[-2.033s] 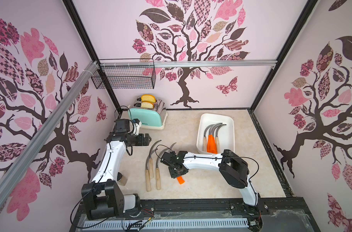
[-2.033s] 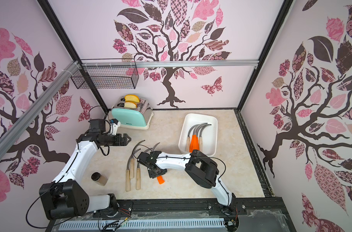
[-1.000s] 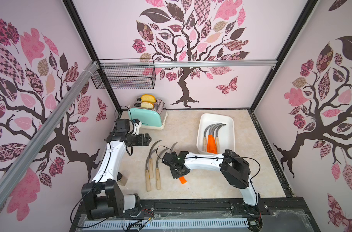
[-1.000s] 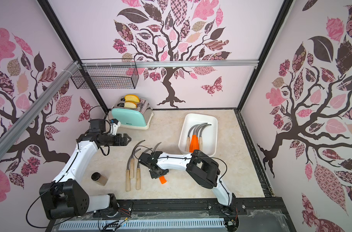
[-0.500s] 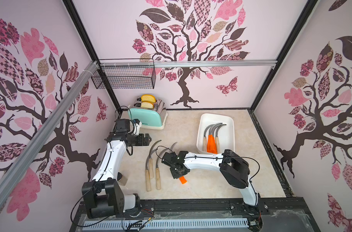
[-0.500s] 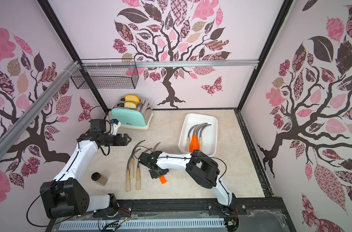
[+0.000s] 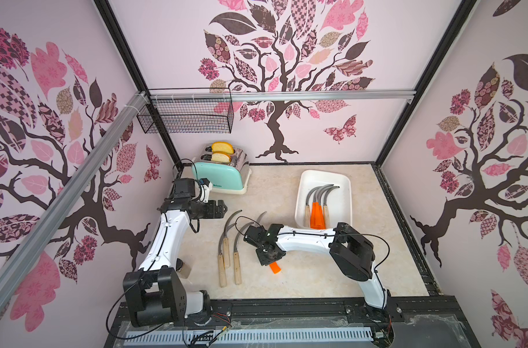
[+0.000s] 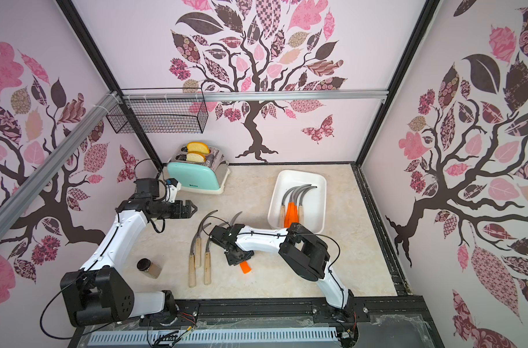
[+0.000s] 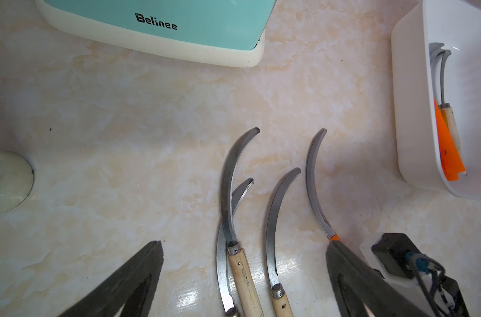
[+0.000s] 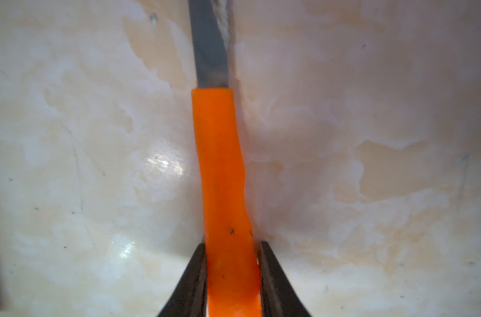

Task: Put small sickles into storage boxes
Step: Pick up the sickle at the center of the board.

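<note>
My right gripper (image 10: 232,244) is shut on the orange handle of a small sickle (image 10: 223,164) low over the marble table; its handle end (image 7: 274,267) sticks out below the wrist in both top views. Three wooden-handled sickles (image 7: 226,256) lie side by side just left of it, also seen in the left wrist view (image 9: 242,271). The white storage box (image 7: 300,192) at the back right holds several sickles (image 7: 315,208). My left gripper (image 7: 225,208) hovers open behind the loose sickles, its fingers (image 9: 140,271) wide apart and empty.
A mint toaster (image 7: 220,177) with bread stands at the back left. A black wire basket (image 7: 187,116) hangs on the wall rail above it. A small brown jar (image 8: 150,268) sits beside the left arm, near the front.
</note>
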### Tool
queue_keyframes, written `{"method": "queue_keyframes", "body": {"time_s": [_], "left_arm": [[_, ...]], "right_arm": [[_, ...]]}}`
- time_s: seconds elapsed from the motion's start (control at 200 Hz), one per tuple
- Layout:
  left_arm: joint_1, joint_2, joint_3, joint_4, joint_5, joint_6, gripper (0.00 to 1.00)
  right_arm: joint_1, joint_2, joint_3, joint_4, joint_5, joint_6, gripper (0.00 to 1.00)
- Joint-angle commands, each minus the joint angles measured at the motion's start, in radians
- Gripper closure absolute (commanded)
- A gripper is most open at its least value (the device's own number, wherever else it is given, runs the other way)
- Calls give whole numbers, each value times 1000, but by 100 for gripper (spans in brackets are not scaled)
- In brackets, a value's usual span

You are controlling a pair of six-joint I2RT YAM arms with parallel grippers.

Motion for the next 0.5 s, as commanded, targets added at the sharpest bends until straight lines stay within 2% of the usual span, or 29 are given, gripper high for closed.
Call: {"method": "queue_keyframes", "body": {"time_s": [0.0,0.495], "left_arm": [[4,11,21,16,13,-7,3],[4,16,21,18,17,-11,3]], "right_arm": [[-11,-25,22,-22,15,-16,100],[-32,-62,52,-43,22,-49,100]]}}
